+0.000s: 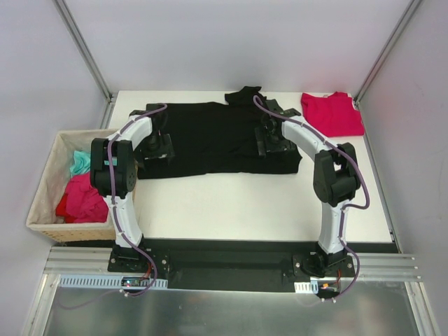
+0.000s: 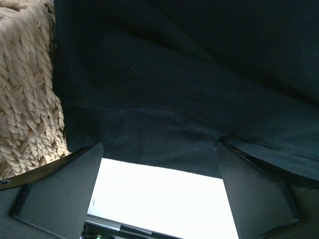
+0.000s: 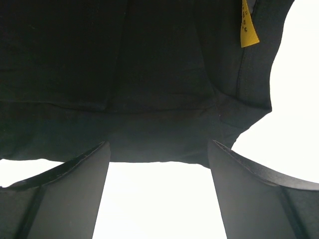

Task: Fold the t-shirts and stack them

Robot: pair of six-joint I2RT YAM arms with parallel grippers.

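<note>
**Item 1.** Large black short-sleeved cloth t-shirt [image 1: 210, 136]: lies spread out on the far half of the white table [image 1: 245, 203], with a bunched part at its far edge. A small yellow tag [image 3: 246, 25] shows on it in the right wrist view.

**Item 2.** Plain crimson-red cloth t-shirt [image 1: 332, 113]: lies as a compact shape at the far right corner of the table, just beside the black shirt and apart from both arms.

**Item 3.** Left gripper [image 2: 159, 149]: low over the left part of the black shirt. Its jaws stand wide apart with bare table between the fingers [image 2: 65, 194] and the shirt's hem at their tips. It clamps nothing.

**Item 4.** Right gripper [image 3: 158, 147]: low over the right part of the black shirt. Its jaws are also apart, with the hem running across the fingertips [image 3: 234, 189]. It clamps nothing.

**Item 5.** Woven tan basket [image 1: 42, 203]: stands on the table's left end and holds a red cloth [image 1: 80, 199] and a teal cloth [image 1: 82, 162].
</note>
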